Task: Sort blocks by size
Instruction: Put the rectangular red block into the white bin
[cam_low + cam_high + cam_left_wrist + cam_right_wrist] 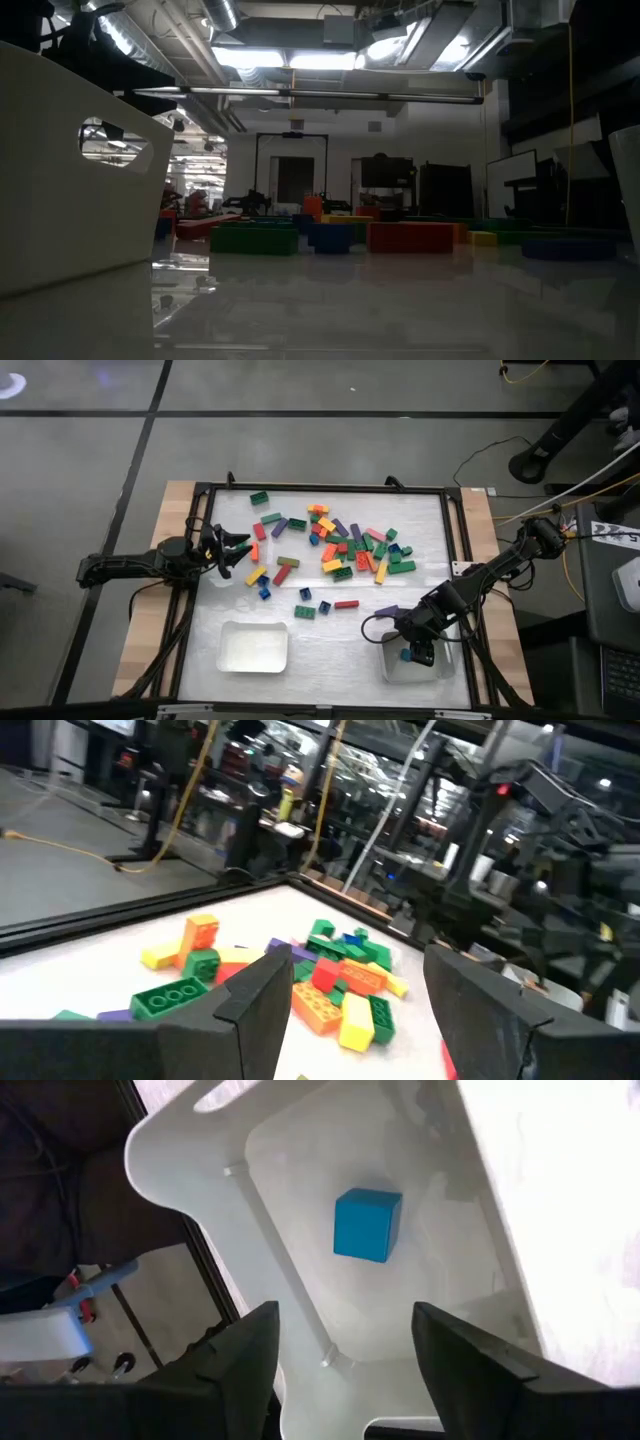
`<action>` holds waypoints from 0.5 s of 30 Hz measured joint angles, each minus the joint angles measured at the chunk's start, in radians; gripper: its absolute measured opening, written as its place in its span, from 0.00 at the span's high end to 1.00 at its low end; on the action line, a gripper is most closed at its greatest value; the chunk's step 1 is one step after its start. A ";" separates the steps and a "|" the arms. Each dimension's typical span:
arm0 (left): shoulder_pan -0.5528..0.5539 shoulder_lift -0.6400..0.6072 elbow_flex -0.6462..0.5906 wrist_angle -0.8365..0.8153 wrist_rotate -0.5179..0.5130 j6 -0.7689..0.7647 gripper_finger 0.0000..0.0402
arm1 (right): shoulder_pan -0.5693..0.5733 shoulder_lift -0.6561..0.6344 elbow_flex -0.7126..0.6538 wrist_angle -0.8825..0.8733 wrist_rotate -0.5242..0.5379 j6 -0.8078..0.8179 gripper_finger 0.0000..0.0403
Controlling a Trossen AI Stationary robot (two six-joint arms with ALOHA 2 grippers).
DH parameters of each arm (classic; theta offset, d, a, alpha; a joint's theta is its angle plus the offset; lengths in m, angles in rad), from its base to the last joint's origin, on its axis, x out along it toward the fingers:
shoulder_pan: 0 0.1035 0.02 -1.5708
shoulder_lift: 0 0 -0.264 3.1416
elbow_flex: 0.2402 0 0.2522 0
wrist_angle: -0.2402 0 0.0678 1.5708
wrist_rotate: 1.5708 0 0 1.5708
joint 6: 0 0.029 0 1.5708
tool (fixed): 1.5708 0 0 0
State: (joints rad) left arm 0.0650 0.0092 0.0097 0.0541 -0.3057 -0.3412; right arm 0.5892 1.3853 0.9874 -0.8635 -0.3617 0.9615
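One small blue block (368, 1225) lies on the floor of the right-hand white tray (190, 1155), touching no wall. The right tool (340, 1342) hangs directly above that tray, its two dark fingers (240, 1350) spread apart and holding nothing; the block sits well clear of them. In the high view this tray (392, 672) sits at the near right corner of the surface (420, 530), with the right tool (420, 650) over it. Dozens of other blocks (340, 545) in red, yellow, green, blue, purple and orange lie scattered across the middle of the surface, a few strays nearer the trays. The second white tray (254, 647) stands at the near left. The left tool (232, 548) hovers at the left edge of the pile, fingers wide apart and gripping nothing.
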 joint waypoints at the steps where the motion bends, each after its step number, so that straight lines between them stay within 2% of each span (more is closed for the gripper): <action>1: 0.000 0.000 0.000 -0.001 0.014 0.000 0.47 | 0.000 0.000 0.000 0.000 0.000 0.000 0.43; 9: -0.004 0.011 0.000 0.015 0.046 -0.016 0.47 | 0.000 0.000 0.000 0.000 0.000 0.000 0.47; 15: -0.056 0.107 0.002 0.126 0.059 -0.045 0.47 | 0.000 0.000 0.000 0.001 0.002 -0.001 0.48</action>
State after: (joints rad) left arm 0.0086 0.1158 0.0115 0.1804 -0.2463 -0.3862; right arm 0.5888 1.3853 0.9874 -0.8624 -0.3594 0.9607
